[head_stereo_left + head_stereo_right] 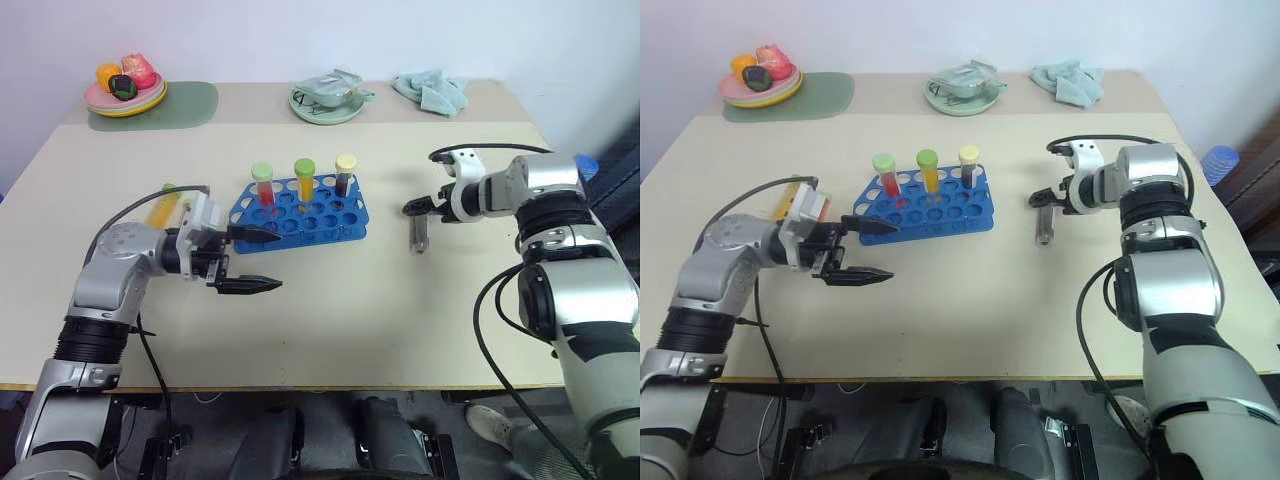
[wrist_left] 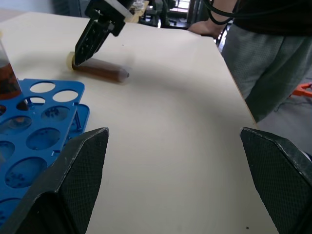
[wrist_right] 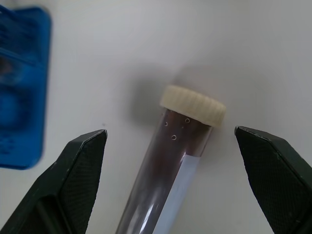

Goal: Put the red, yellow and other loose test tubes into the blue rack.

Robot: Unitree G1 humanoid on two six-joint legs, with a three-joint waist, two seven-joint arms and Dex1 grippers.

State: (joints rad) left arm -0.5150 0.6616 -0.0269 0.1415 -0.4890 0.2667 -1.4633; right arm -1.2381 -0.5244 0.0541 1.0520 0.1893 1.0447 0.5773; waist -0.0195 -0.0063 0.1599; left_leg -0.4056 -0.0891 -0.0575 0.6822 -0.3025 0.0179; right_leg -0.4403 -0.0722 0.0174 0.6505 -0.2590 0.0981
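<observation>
On the beige surface (image 1: 330, 300), the wide-open right end effector (image 3: 170, 161) straddles the loose brown tube (image 3: 170, 161); closing on it comes next.

Your head views look down over the table (image 1: 330, 300); both wrist views, low and close, share the brown tube (image 3: 168, 170).
</observation>
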